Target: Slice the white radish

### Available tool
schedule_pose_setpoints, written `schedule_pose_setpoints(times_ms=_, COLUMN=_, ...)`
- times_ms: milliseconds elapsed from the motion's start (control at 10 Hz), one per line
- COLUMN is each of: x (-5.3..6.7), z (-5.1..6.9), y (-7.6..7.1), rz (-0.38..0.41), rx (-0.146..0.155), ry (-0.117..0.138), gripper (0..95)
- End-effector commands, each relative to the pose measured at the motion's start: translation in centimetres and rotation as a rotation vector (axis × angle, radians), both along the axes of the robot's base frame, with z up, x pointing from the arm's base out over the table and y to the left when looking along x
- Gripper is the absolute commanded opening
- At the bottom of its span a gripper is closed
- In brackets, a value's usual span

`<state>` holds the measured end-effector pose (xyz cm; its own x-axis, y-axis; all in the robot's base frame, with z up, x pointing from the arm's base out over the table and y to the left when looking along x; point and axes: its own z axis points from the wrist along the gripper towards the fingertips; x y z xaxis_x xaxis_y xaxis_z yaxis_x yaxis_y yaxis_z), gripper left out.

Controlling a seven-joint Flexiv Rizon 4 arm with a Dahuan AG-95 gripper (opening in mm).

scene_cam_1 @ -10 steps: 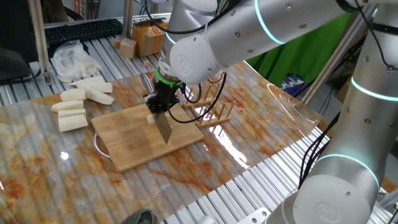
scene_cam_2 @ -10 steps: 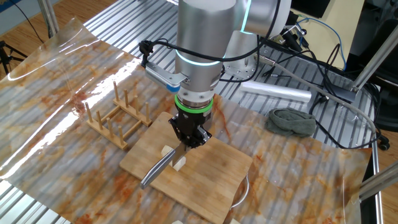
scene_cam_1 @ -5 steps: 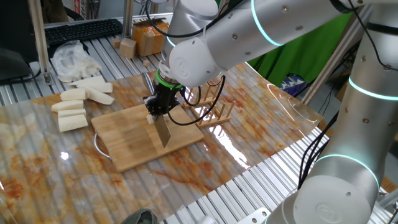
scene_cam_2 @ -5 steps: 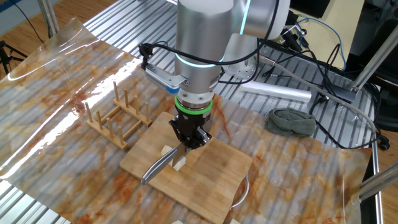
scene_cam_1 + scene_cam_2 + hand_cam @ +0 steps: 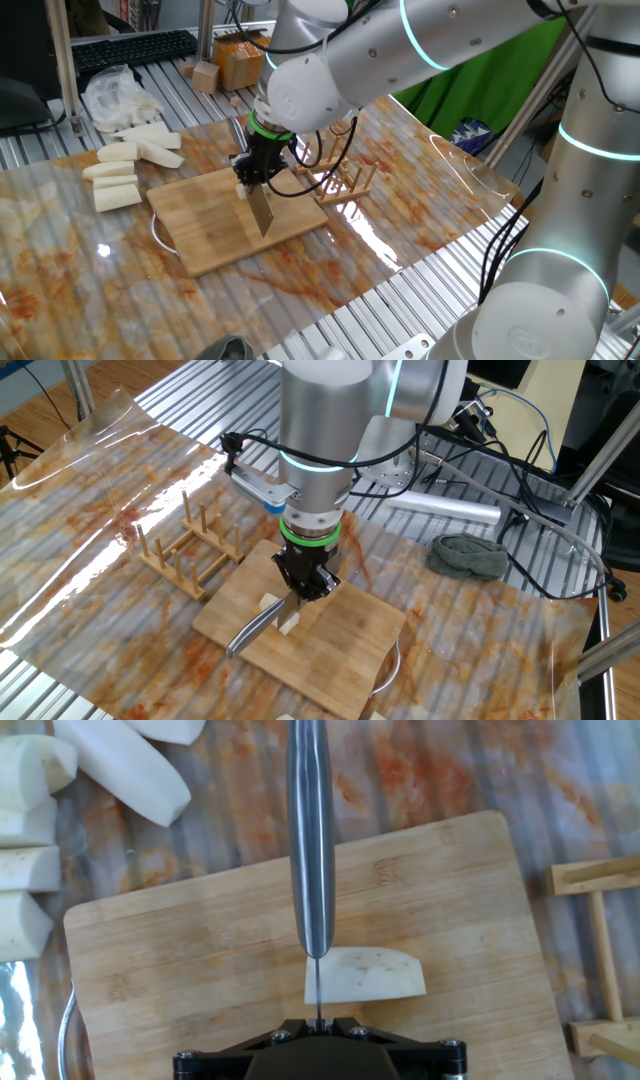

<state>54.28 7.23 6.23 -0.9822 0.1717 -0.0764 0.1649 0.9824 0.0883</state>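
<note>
The white radish [image 5: 366, 974], a small pale cream wedge-shaped chunk, lies on the rectangular light bamboo cutting board [image 5: 232, 215], close to the board's edge nearest the wooden rack. A steel kitchen knife [image 5: 311, 840] stands edge-down over the chunk's left end in the hand view, its thin blade meeting the radish there. The black two-finger gripper [image 5: 305, 582] is clamped on the knife's blade, beneath the arm's green-ringed wrist.

Beside the board stands a slatted light wooden dish rack [image 5: 190, 547] with upright pegs. Toward the counter's far left corner in one fixed view lie several larger, longer white radish sticks [image 5: 122, 170], just off the board's end, and behind them a crumpled white plastic bag [image 5: 116, 94].

The counter [image 5: 420, 180] is ribbed metal slats covered with a glossy clear sheet streaked with orange-brown stains. A grey crumpled cloth [image 5: 468, 555] sits near its edge by the arm's base in the other fixed view. Beyond the counter are a black keyboard [image 5: 130, 48], cardboard boxes [image 5: 235, 57] and a green backdrop [image 5: 485, 75].
</note>
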Motion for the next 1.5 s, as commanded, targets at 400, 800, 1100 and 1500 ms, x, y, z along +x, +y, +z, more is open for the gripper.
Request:
schedule_pose_setpoints(times_ms=400, x=0.0, z=0.3, y=0.1, rz=-0.002, rx=-0.002, ry=0.005, gripper=0.0)
schedule_pose_setpoints(times_ms=800, x=0.0, z=0.7, y=0.2, rz=-0.010, rx=-0.001, ry=0.009, gripper=0.0)
schedule_pose_setpoints(times_ms=1100, x=0.0, z=0.6, y=0.2, rz=-0.009, rx=0.002, ry=0.021, gripper=0.0)
schedule_pose_setpoints(times_ms=1500, x=-0.1, z=0.0, y=0.2, rz=-0.029, rx=0.015, ry=0.046, gripper=0.0)
